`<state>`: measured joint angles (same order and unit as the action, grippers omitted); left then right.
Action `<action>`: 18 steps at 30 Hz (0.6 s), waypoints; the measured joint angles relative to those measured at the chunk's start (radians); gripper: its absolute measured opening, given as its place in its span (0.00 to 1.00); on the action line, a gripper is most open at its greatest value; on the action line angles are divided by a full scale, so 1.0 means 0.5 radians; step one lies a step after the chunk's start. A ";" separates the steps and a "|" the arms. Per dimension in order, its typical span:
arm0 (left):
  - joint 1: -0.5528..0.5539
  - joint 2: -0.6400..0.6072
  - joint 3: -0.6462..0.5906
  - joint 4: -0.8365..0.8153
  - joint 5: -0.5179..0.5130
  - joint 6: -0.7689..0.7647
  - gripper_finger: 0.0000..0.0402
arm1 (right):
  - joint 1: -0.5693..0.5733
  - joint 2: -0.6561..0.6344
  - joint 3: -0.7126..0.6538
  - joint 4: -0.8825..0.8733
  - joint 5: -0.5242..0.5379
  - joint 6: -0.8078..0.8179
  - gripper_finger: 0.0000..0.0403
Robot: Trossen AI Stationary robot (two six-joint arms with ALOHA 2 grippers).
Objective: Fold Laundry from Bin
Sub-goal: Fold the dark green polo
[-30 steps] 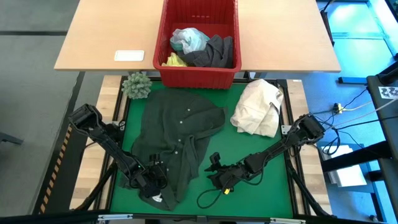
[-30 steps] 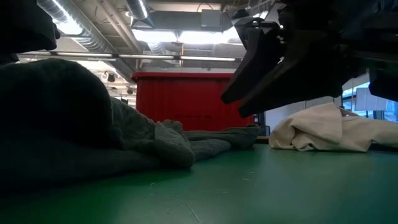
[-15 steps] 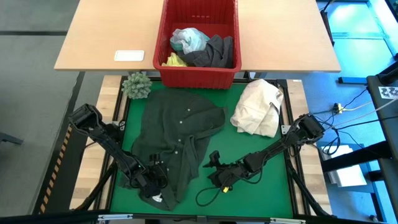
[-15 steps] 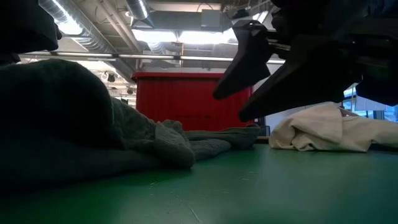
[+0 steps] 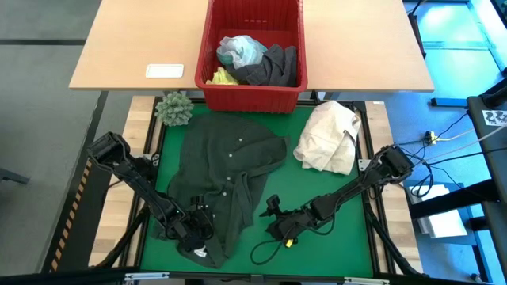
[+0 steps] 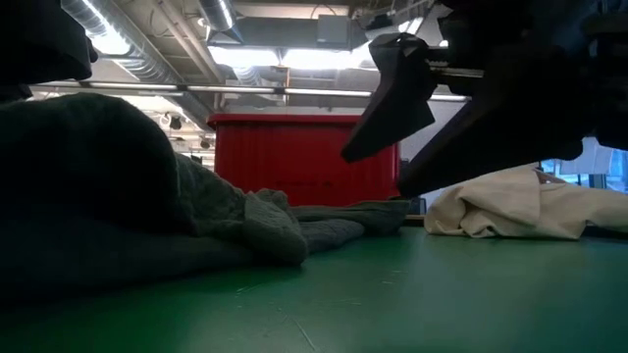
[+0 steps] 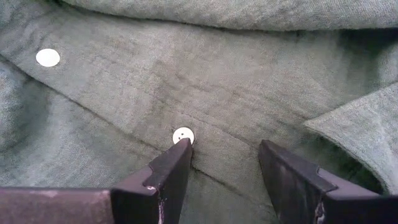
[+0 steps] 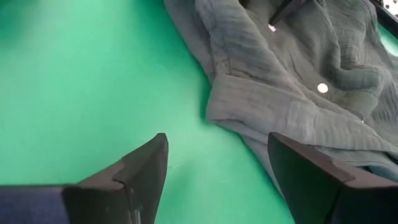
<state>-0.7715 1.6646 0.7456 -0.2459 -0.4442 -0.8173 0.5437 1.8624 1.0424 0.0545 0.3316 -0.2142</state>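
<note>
A dark green shirt [image 5: 226, 178] lies spread, buttons up, on the green mat, its far part near the red bin [image 5: 253, 93]. The bin holds turquoise, grey and yellow laundry [image 5: 253, 62]. My left gripper [image 5: 198, 237] is low over the shirt's near end, open; in its wrist view the fingers [image 7: 227, 152] stand either side of the button band, beside a white button [image 7: 183, 134]. My right gripper [image 5: 270, 212] is open just above the bare mat, right of the shirt's near right edge [image 8: 249, 102], with nothing between its fingers [image 8: 217, 155]. My left gripper points slanting down at the shirt's button band [image 7: 224, 134], which lies flat between its open fingers. Whether the fingertips [image 7: 180, 152] touch the cloth, I cannot tell.
A cream-white cloth bundle [image 5: 327, 136] lies at the mat's far right. A green spiky ball [image 5: 174, 108] sits at the far left corner. A black cable loop [image 5: 265, 252] lies near the front edge. A white card [image 5: 165, 70] rests on the wooden table beside the bin.
My right gripper has opened: in the low view the gap between its fingertips is much wider than a second ago. It has stayed in place over the mat. The shirt has not moved.
</note>
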 joint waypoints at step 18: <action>0.025 -0.001 0.001 0.013 0.004 0.014 0.47 | -0.019 0.246 0.001 0.445 0.179 -0.319 0.68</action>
<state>-0.7589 1.6642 0.7460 -0.2394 -0.4423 -0.8101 0.5343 1.9854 1.0428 0.2769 0.4211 -0.3736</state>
